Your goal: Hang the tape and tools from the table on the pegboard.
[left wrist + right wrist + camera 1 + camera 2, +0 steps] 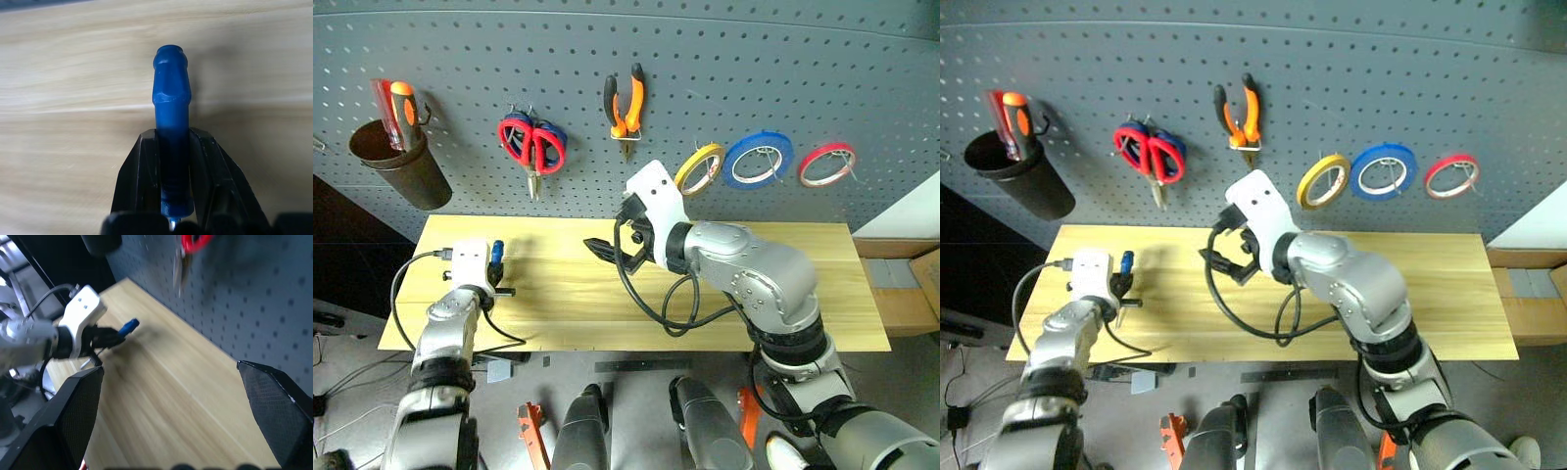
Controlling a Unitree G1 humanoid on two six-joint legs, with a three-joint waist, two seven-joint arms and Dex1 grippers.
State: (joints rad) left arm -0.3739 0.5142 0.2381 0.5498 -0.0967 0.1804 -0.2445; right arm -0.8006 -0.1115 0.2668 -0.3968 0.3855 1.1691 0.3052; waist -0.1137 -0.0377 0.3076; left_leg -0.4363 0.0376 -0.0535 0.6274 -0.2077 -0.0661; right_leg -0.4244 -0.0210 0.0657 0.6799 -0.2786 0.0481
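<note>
My left gripper (495,272) is shut on the small blue-handled screwdriver (496,252), held just above the left end of the table (558,315). In the left wrist view its fingers (145,161) clamp both sides of the blue handle (171,93). My right gripper (617,250) hangs open and empty over the middle of the table, below the pliers. On the pegboard (509,49) hang the yellow tape (699,168), the red-handled scissors (533,144) and the orange-and-black pliers (626,103).
A blue roll (758,159) and a red roll (826,164) hang to the right of the yellow tape. A dark cup (399,157) with red and orange screwdrivers hangs at the pegboard's left. A black cable (641,304) loops under my right arm.
</note>
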